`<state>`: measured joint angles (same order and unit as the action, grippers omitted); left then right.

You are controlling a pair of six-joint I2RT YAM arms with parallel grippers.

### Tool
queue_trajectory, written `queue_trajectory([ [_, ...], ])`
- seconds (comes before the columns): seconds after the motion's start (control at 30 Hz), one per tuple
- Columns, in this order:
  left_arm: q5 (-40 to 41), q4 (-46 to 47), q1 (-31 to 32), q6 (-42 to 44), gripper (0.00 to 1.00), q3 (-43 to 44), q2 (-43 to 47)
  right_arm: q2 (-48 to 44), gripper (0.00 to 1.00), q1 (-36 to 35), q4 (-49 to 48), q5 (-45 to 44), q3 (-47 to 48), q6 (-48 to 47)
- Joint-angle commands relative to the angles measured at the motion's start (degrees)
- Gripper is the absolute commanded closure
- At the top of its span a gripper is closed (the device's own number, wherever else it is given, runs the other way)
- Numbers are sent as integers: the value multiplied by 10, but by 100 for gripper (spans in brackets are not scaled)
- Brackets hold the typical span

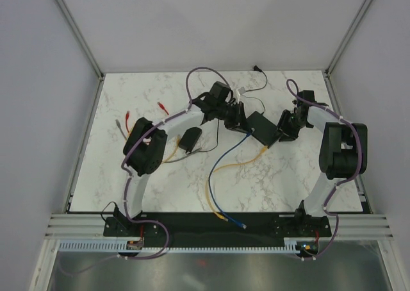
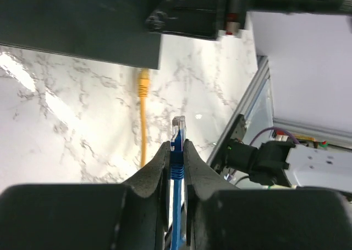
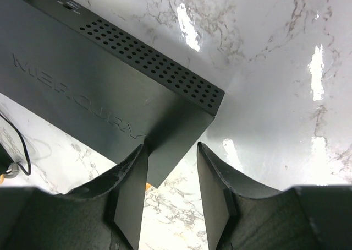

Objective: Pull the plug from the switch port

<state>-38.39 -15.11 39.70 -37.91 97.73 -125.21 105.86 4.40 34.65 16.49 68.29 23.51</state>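
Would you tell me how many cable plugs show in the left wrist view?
2: a blue plug pinched in the left tool, and a yellow plug at the switch edge; others may be hidden.

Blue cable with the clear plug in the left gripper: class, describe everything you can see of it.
The blue cable ends in a clear plastic plug on a ribbed blue boot. The left gripper is shut on the boot, its black fingers pressing both sides. The plug points toward the flat black switch but hangs free, short of its edge. In the top view the cable trails over the marble table to the near edge.
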Motion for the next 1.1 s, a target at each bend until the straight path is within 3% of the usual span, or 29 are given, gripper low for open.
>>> queue_trajectory([
  [0.0, 18, -54, -5, 64, 98, -10, 101, 28, 51, 3, -21, -77, -19, -23],
  [0.3, 37, -108, -73, 101, 98, -85, 283, 18, 43, -5, -26, -75, -32, -37],
  [0.67, 97, -164, -268, 113, 98, -170, 442, 16, 40, -33, -17, -88, -25, -46],
  [1.07, 149, -162, -447, 144, 98, -202, 378, -7, 39, -62, -4, -86, -29, -45],
])
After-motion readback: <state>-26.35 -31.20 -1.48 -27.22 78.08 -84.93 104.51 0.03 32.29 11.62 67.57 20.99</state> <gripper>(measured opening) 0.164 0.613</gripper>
